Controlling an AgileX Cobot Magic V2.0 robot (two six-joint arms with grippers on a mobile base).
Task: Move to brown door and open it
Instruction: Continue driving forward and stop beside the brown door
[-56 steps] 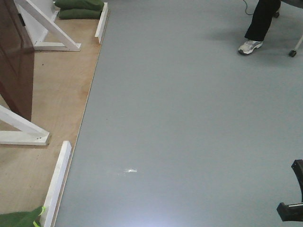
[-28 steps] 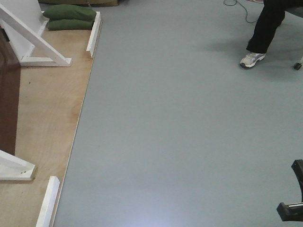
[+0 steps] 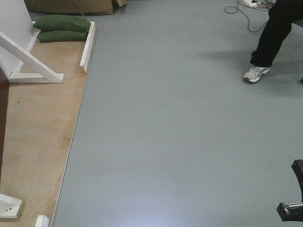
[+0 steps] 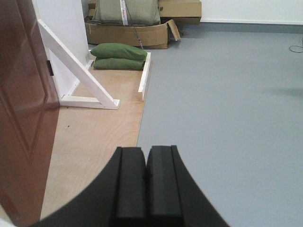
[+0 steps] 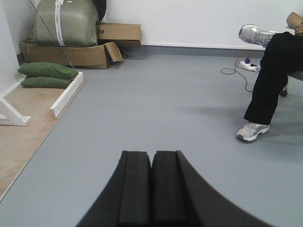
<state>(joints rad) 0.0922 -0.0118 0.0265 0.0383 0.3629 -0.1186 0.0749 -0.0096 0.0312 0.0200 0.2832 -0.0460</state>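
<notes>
The left gripper points forward and roughly level over the seam where the plywood meets the grey floor. Its fingers are pressed together with nothing between them. The right gripper holds the same forward pose over grey floor, its fingers likewise closed and empty.

The door stands to the left of the left gripper, apart from it. In the left wrist view its top, bottom and near side are cut off. In the front view only a thin brown strip of it shows at the left edge. A small dark fitting on its far edge is too small to make out.

The door is upright, its long axis vertical. Its panelled face runs from near to far and looks right, towards the grey floor. A white brace slopes just beyond its far edge, with green bags farther back.

A black part at the lower right of the front view is cut off.
</notes>
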